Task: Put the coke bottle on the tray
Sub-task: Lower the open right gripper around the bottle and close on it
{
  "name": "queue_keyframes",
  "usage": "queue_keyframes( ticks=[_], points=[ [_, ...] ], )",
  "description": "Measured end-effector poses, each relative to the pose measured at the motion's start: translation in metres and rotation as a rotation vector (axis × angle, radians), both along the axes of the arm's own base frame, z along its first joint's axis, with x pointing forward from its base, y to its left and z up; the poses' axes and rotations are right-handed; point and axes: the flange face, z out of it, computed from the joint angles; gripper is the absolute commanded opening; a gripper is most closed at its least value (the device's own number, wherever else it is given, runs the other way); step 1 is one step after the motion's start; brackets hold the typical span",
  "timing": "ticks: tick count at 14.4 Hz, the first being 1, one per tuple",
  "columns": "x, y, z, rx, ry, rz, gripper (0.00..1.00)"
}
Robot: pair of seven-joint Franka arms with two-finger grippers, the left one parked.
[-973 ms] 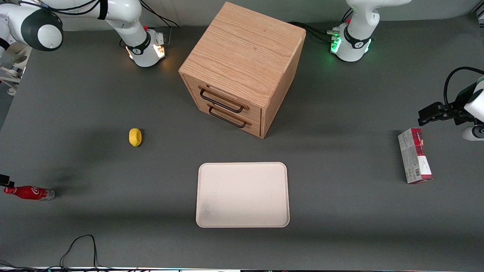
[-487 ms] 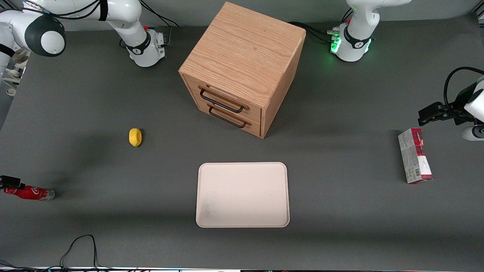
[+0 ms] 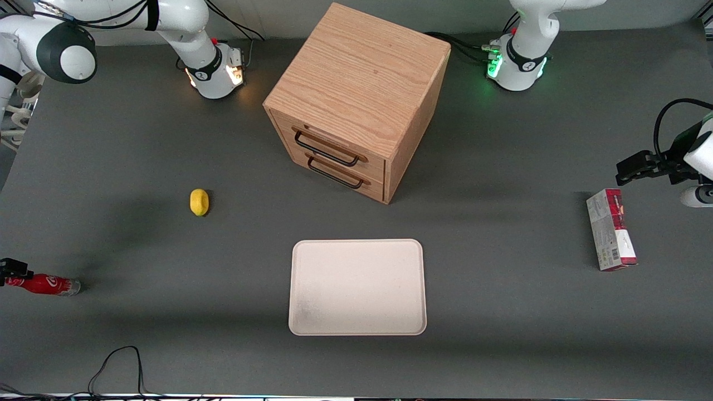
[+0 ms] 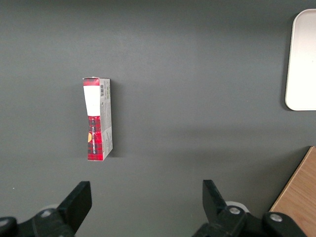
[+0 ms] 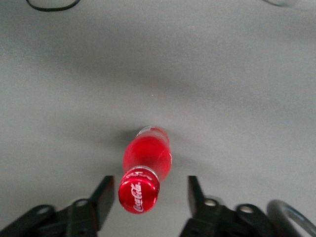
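Observation:
The coke bottle (image 3: 47,284) is a small red bottle with a red cap and silvery base, standing upright near the working arm's end of the table. In the right wrist view I look down on its scripted cap (image 5: 139,192). My gripper (image 3: 13,268) hangs just above the cap, open and empty (image 5: 149,188). One finger (image 5: 104,190) stands on each side of the cap, not touching it. The cream-white tray (image 3: 357,287) lies empty mid-table, in front of the drawer cabinet, and its edge shows in the left wrist view (image 4: 302,59).
A wooden two-drawer cabinet (image 3: 356,100) stands mid-table, farther from the camera than the tray. A yellow lemon (image 3: 199,201) lies between bottle and cabinet. A red-and-grey carton (image 3: 611,236) lies toward the parked arm's end. A black cable (image 3: 117,365) loops at the near edge.
My gripper has come in over the bottle's cap from the table's end, now covering part of the cap in the front view. The bottle has not moved.

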Motion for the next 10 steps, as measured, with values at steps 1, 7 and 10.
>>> queue_keyframes(
  ticks=[1,7,10],
  points=[
    [0.0002,0.0004,0.0,-0.001,0.0,0.003,0.17],
    [0.0006,0.0012,-0.0003,-0.003,0.002,0.01,0.04],
    [0.0008,0.003,0.0003,-0.004,0.009,0.016,0.04]
  ],
)
